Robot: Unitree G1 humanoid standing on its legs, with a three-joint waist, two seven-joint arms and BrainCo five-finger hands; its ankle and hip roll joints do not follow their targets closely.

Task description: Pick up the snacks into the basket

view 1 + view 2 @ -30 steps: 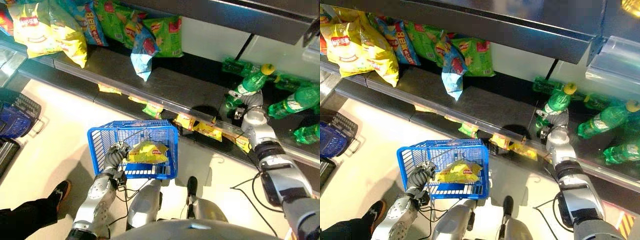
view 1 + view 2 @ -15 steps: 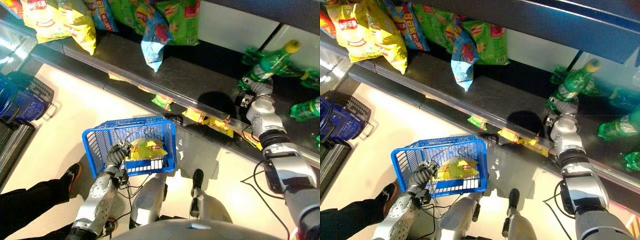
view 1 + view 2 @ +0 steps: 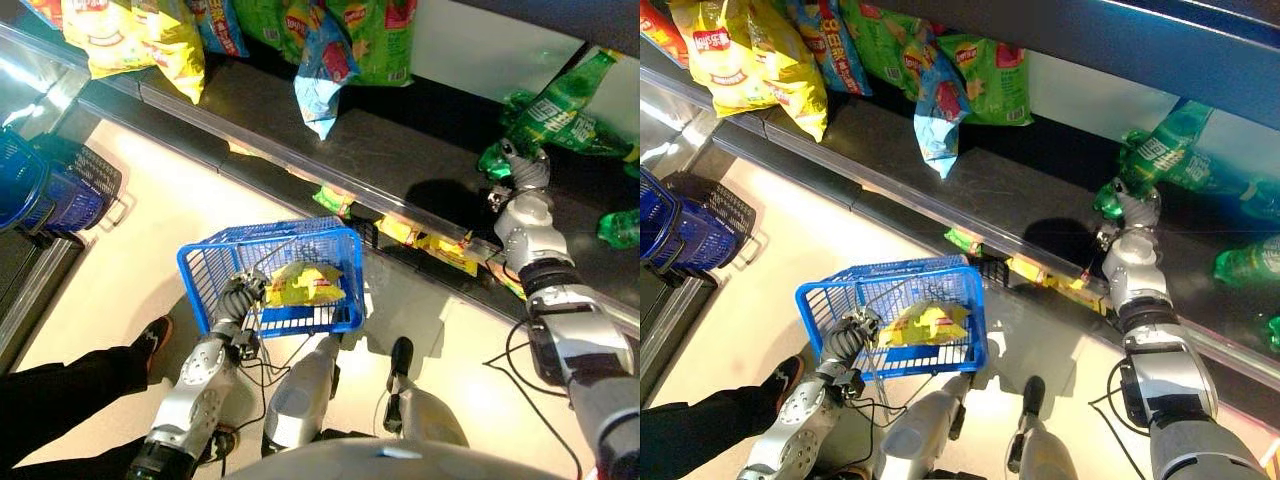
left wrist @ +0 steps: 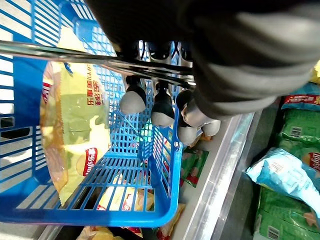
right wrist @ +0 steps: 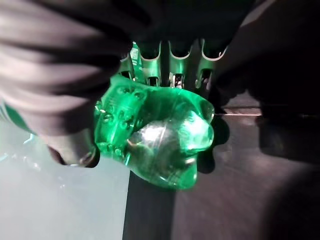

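Right hand [image 3: 525, 172] grips green bottle [image 3: 548, 103]; left hand [image 3: 238, 297] apparently clasps basket [image 3: 330, 240] handle.

Bottle [image 5: 155, 145]: base end visible, cap hidden behind the shelf above. Chip bags [image 3: 140, 40]: tops cut by frame edge. Spare baskets [image 3: 45, 190]: partly cut off. Bag [image 4: 75, 130] in basket [image 4: 150, 220]: print partly readable.

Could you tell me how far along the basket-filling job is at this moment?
Done: one yellow snack bag lies in the blue basket, whose handle the left hand grips. In hand: the right hand is closed around a green bottle on the shelf. Left: bags resting on the shelf are untouched.
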